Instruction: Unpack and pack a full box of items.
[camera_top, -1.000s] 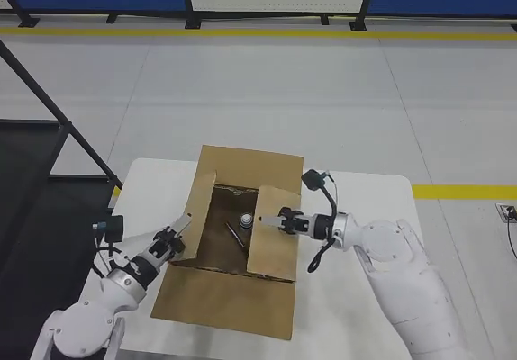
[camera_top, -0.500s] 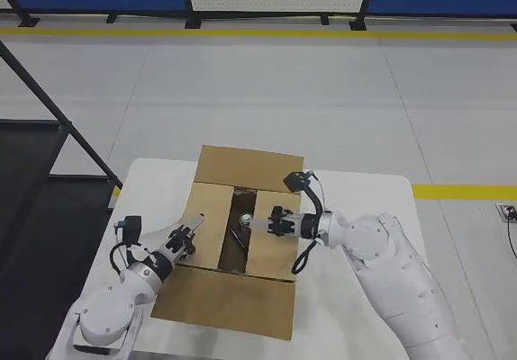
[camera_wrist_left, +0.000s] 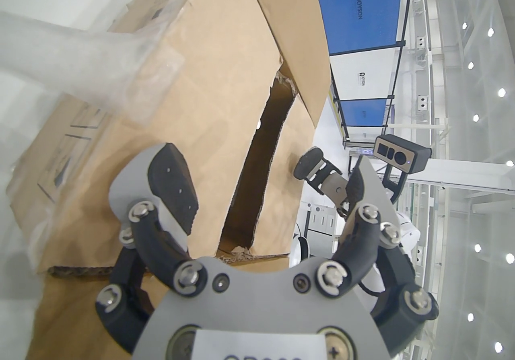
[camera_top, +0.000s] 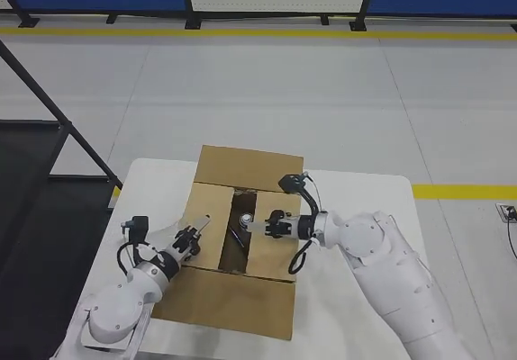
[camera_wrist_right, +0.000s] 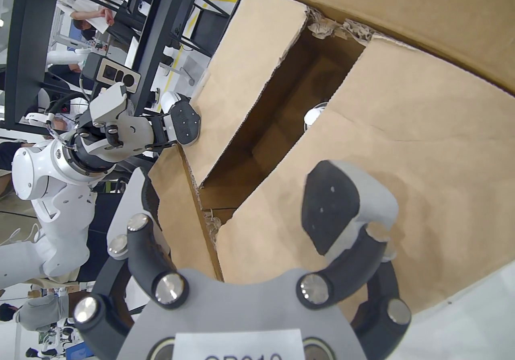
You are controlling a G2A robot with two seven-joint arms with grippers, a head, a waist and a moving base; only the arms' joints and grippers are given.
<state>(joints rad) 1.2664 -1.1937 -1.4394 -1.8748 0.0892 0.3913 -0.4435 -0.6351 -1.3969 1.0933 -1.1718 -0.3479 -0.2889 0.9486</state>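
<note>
A cardboard box [camera_top: 240, 243] stands mid-table. Its two side flaps lie nearly flat, leaving a narrow gap [camera_top: 237, 232] between them. My left gripper [camera_top: 194, 236] is open, and one pad [camera_wrist_left: 174, 184] rests on the left flap [camera_wrist_left: 209, 68]. My right gripper [camera_top: 260, 225] is open over the right flap [camera_wrist_right: 402, 144], with a pad [camera_wrist_right: 332, 208] against it. Through the gap I see a white-capped item [camera_top: 245, 219] [camera_wrist_right: 314, 114] and a dark slim object [camera_top: 235, 238] inside the box. The left gripper [camera_wrist_right: 181, 122] appears across the gap in the right wrist view.
The box's far flap [camera_top: 251, 166] lies folded outward at the back, and the near flap [camera_top: 227, 301] spreads toward the table's front edge. A black metal frame [camera_top: 33, 90] stands at the left of the white table [camera_top: 367, 270].
Both grippers have moved inward toward the box's middle, pressing the side flaps down. The opening has narrowed from wide to a slim gap.
</note>
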